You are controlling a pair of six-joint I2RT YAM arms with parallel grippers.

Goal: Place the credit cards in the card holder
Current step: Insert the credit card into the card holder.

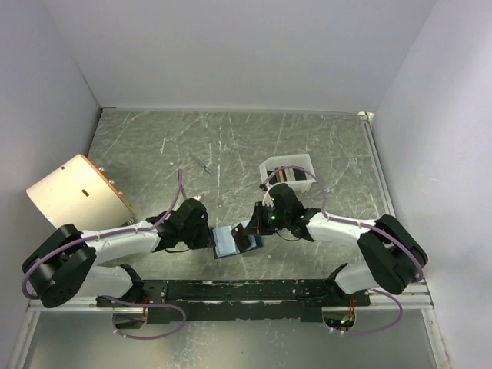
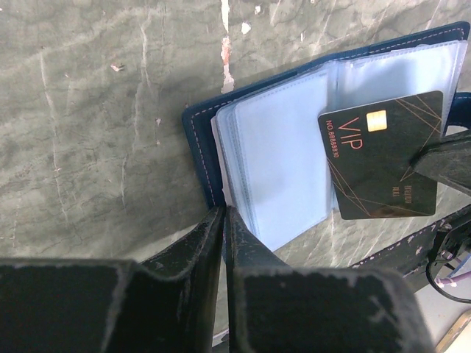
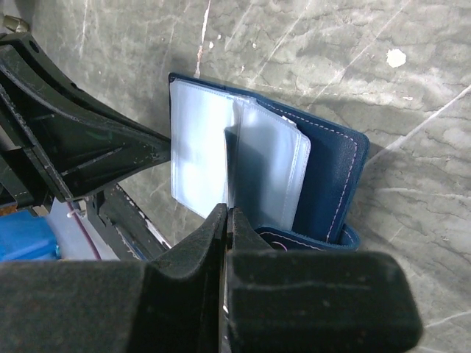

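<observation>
The card holder (image 1: 225, 243) lies open between the two arms, dark blue cover (image 2: 200, 147) outside and clear sleeves fanned up inside (image 3: 335, 176). My left gripper (image 2: 224, 213) is shut on the holder's near edge, by the cover and sleeves (image 1: 209, 237). A black credit card marked VIP (image 2: 383, 158) hangs over the sleeves. My right gripper (image 3: 227, 213) is shut on it (image 1: 257, 229). In the right wrist view the card (image 3: 226, 169) shows edge-on, standing against the sleeves. More credit cards (image 1: 286, 175) lie in the white tray.
The white tray (image 1: 304, 163) stands just behind the right gripper. A large pale box-like object (image 1: 73, 196) sits at the left edge by the left arm. A thin small stick (image 1: 201, 163) lies on the grey table further back. White walls close in the table.
</observation>
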